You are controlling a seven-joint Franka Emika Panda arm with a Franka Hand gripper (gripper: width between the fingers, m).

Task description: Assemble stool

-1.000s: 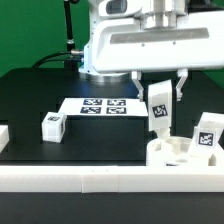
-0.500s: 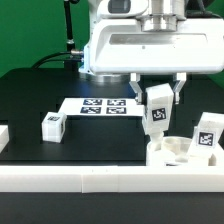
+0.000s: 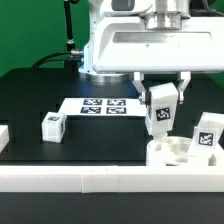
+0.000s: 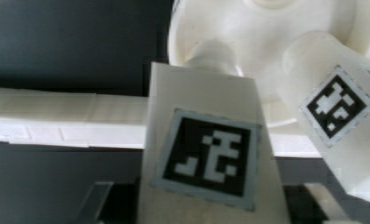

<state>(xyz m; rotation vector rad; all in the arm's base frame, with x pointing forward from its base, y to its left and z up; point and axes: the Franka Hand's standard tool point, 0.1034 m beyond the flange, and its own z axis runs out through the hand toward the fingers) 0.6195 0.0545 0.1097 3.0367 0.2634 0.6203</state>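
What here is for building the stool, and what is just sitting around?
For the stool:
- held leg, pinched in the gripper
- round seat
- leg at the seat
- loose leg, lying by itself on the table

Just sitting around:
- marker board
- border rail
- table

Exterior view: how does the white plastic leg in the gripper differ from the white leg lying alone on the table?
The white plastic leg in the gripper hangs clear of the black table, slightly tilted; the lone white leg lies on it. The gripped leg is at the exterior view's right, the lone leg at its left. Both bear black-and-white tags.
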